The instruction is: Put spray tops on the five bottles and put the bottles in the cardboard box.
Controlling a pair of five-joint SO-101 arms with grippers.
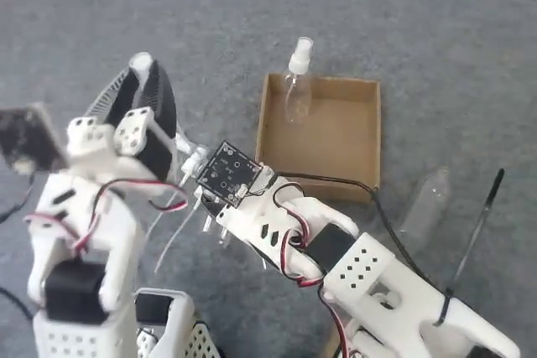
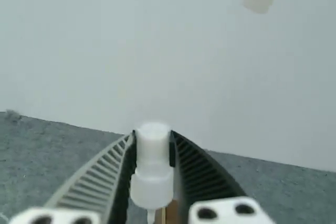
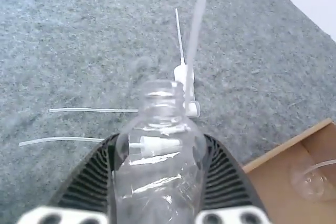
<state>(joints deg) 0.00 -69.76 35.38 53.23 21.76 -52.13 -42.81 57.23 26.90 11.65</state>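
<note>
— Status?
— My left gripper (image 2: pixel 152 137) clamped a white spray top (image 2: pixel 152 174). My right gripper (image 3: pixel 160 142) gripped an open clear bottle (image 3: pixel 157 182) above the carpet (image 3: pixel 79 35), near the cardboard box (image 1: pixel 340 144).
— Inside it?
— One capped bottle (image 1: pixel 296 96) rested against its far wall.

Bright, diffuse light; soft shadows on carpet (image 1: pixel 453 48); glints on clear bottle (image 3: pixel 157 171).

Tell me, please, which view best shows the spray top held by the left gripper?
The left wrist view: the spray top sits clamped between the left gripper's fingers, close and centred. The high view shows its white tip past those fingers.
</note>
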